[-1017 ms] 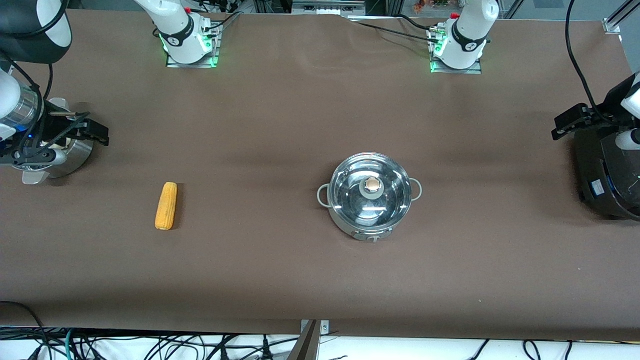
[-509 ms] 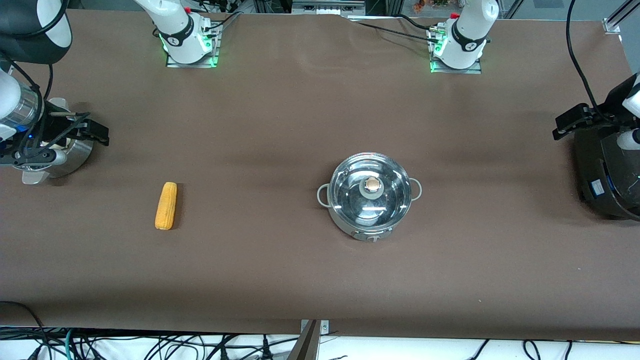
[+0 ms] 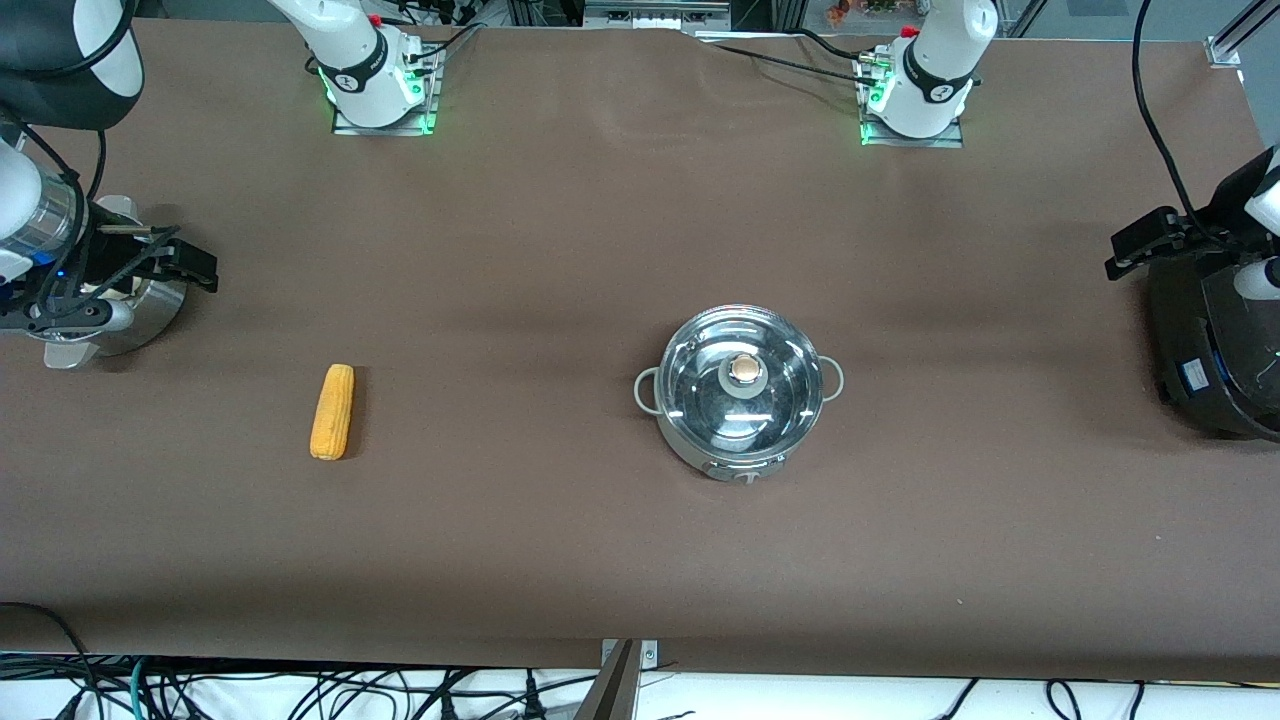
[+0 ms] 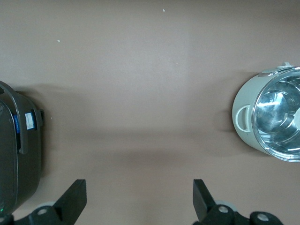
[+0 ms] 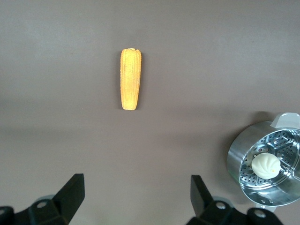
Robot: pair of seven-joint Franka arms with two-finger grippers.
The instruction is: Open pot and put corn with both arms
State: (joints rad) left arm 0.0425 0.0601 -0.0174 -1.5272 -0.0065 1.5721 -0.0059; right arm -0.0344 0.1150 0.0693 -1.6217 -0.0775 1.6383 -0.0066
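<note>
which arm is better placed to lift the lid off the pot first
Left. The left gripper, open, hangs at its end of the table, closer to the shiny steel pot with its glass lid; the open right gripper hangs nearer the yellow corn cob.

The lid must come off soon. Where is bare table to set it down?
Bare table lies between the corn and the pot, and nearer the front camera than both. The table ends are crowded: the steel steamer under the right gripper, the black cooker under the left gripper.
</note>
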